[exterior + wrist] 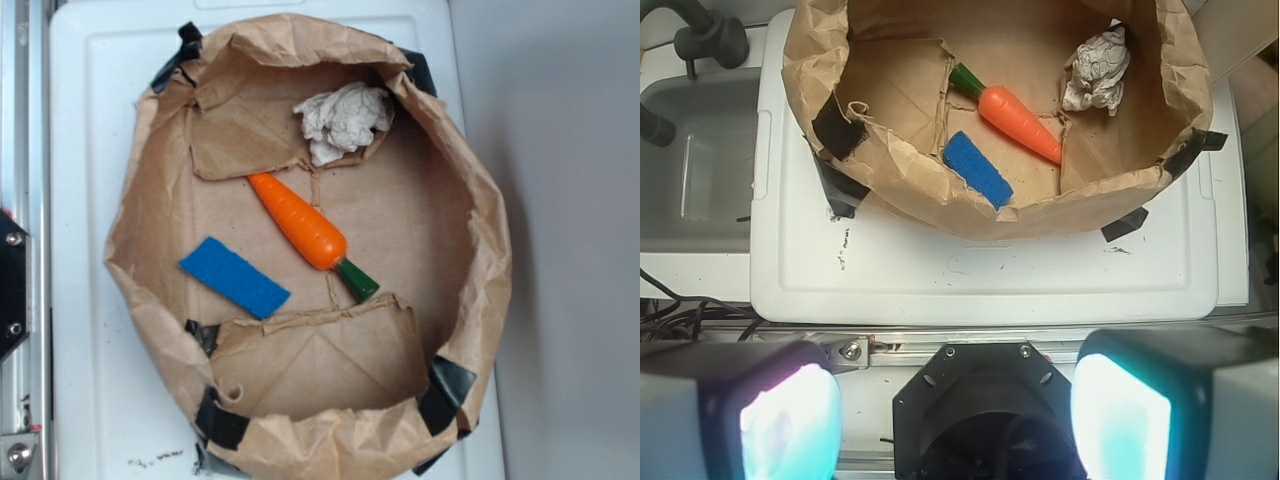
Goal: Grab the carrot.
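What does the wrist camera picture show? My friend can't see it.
An orange carrot lies in a brown paper-lined bin, between a blue flat piece and a crumpled paper wad. The open gripper is far back, outside the bin.

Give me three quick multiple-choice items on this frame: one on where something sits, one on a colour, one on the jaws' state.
1. Where does the carrot lie?
A. On the white lid outside the bag
B. Inside the brown paper bag, between the crumpled paper and the blue piece
C. In the grey tub

2. What colour is the carrot's stem cap?
A. Dark green
B. Yellow
C. White

3. How does the gripper stand?
A. Shut on the carrot
B. Shut on the blue piece
C. Open, jaws apart and empty

Key: 1 B, it rests on the bag floor in both views. 2 A, the cap is green at the thick end. 3 C, the wrist view shows the jaws wide apart, far from the bag.
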Controlling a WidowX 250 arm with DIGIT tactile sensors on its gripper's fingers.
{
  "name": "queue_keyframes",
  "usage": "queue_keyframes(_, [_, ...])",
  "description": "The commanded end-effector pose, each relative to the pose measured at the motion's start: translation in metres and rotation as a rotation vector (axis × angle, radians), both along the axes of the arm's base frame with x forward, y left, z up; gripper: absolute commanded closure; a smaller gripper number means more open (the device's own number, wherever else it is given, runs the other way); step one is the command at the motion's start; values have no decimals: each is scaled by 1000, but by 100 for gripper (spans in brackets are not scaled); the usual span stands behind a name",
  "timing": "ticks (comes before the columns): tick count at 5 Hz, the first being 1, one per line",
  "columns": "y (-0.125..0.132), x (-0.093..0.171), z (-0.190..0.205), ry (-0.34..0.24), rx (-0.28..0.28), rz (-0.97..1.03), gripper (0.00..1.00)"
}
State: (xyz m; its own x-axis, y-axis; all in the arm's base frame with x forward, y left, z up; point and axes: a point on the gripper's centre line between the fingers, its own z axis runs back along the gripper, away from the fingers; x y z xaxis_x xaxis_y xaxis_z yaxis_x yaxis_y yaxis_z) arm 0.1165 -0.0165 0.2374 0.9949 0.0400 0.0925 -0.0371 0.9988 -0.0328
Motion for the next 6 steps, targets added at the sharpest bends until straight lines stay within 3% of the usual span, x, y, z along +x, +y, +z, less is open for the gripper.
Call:
queue_keyframes(1, [0,0,0,0,0,0,0])
queue_keyframes(2, [0,0,0,0,0,0,0])
queue_keyframes(3, [-6,24,2,-6,-16,43,0])
queue_keyframes(5, [-13,124,-13,-31,-28,38,0])
queue_keyframes(6, [-16,172,-27,-93,-62,-192,0])
